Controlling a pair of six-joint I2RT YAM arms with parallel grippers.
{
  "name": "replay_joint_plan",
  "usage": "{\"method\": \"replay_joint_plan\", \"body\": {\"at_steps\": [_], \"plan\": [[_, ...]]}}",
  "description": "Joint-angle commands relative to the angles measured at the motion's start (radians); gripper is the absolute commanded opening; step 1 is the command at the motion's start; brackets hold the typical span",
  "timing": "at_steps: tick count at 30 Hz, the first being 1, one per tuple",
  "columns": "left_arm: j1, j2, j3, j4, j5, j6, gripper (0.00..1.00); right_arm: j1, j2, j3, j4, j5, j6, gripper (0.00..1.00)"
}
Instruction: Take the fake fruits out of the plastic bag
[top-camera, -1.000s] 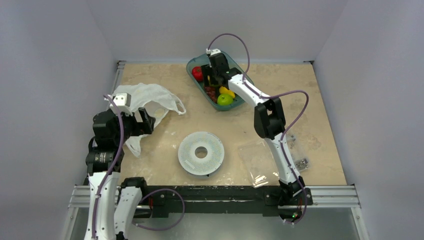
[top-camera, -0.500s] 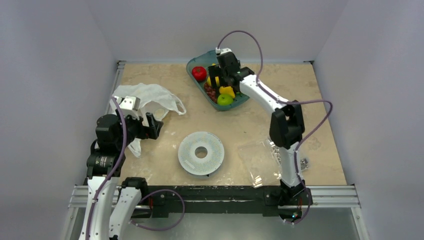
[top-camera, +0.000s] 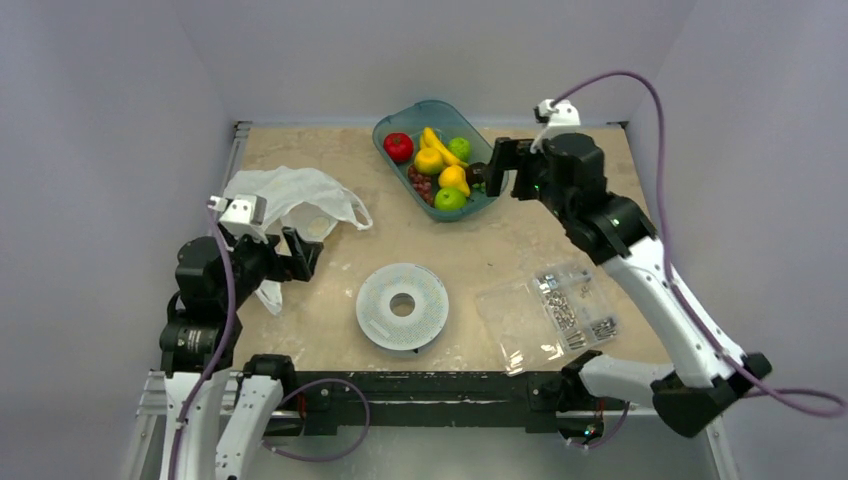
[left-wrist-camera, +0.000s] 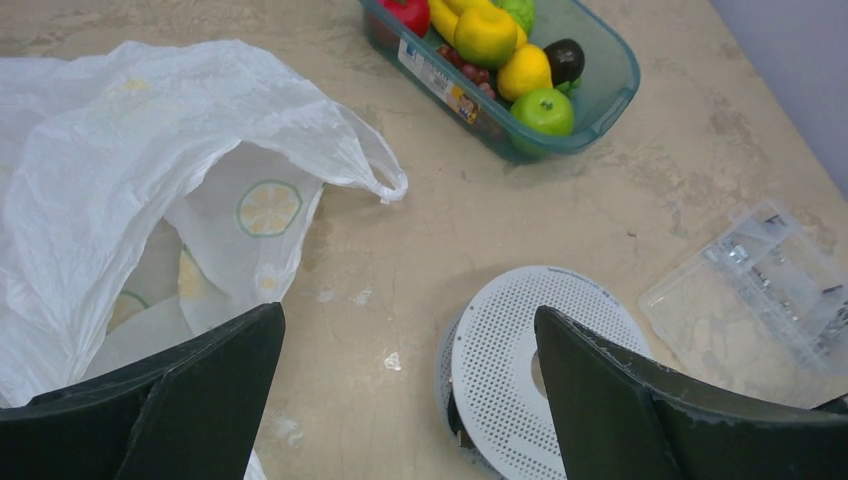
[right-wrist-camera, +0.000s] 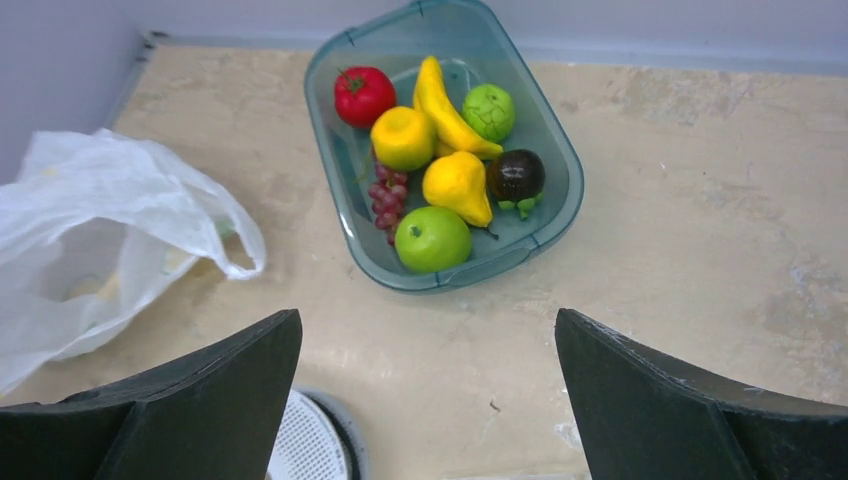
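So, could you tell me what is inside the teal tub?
A red tomato, banana, bumpy green fruit, round yellow fruit, yellow pear, dark eggplant, grapes and green apple fill the tub. The grapes are partly covered; anything beneath the pile is hidden.

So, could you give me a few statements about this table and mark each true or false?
1. The fruits sit in the tub: true.
2. The right gripper holds a fruit: false; it is open and empty.
3. The white bag lies on the left side of the table: true.
4. The disc is in the tub: false; it lies on the table.
5. The left gripper is open: true.
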Motion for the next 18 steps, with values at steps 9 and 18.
{"method": "replay_joint_plan", "body": {"at_steps": [9, 18], "plan": [[-0.008, -0.142, 0.231, -0.09, -0.079, -0.241, 1.0, 0.003, -0.645, -0.208, 0.009, 0.107, 0.069, 0.99], [-0.008, -0.16, 0.284, -0.117, -0.077, -0.271, 1.0, 0.003, -0.788, -0.222, -0.032, 0.237, 0.094, 0.99]]}}
